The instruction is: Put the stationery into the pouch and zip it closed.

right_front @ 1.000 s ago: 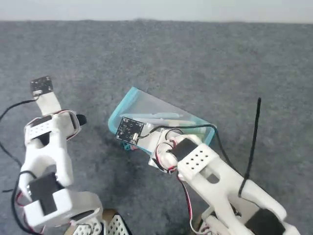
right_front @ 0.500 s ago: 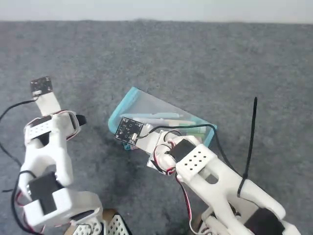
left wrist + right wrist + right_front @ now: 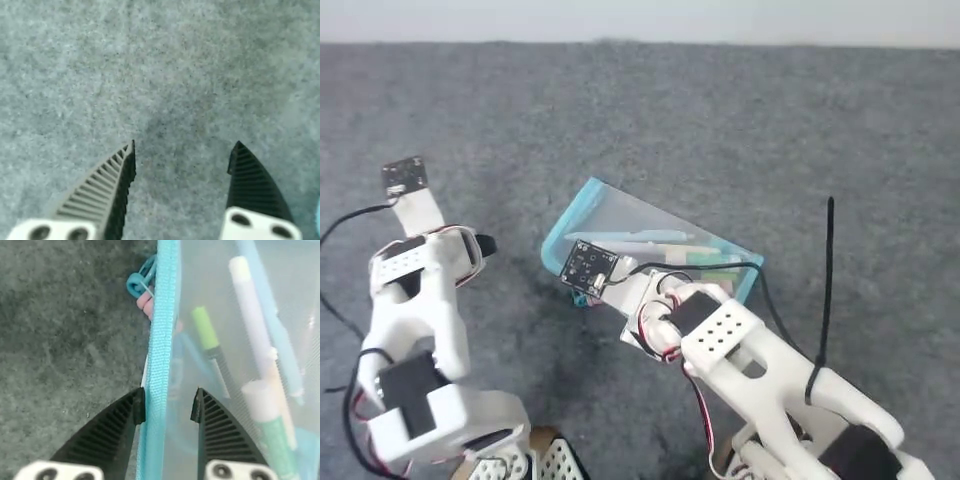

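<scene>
A translucent pouch with a teal zipper band lies mid-table. It holds several pens and markers, among them a green-capped marker and a white one. Its teal zipper pull sits at the pouch's near left corner, beside something pink. My right gripper is low over the pouch's near edge, open, with the zipper band between its fingers. My left gripper hangs open over bare carpet, left of the pouch.
Grey carpet covers the whole table, with open room behind and to the right of the pouch. A black cable rises from the right arm. The left arm's body stands at the near left.
The right arm has come down slightly, uncovering more of the pens in the pouch. The left arm has not moved.
</scene>
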Robot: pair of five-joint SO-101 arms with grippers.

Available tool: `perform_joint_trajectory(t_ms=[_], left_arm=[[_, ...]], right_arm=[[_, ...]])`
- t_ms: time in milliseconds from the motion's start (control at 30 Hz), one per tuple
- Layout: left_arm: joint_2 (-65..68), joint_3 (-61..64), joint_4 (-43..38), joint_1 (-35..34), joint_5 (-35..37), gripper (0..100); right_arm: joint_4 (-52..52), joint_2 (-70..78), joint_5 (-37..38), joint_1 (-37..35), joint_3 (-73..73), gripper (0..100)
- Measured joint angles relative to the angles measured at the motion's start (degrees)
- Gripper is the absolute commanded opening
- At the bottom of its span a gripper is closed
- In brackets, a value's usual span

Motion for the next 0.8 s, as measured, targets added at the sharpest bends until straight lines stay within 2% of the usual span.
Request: perform_joint_trajectory(t_ms=[800], left_arm=[[0.0, 0.0, 0.0, 0.0, 0.0, 28]], right_arm=[[-1.8, 1.7, -0.2, -1.5, 0.9, 15.8]])
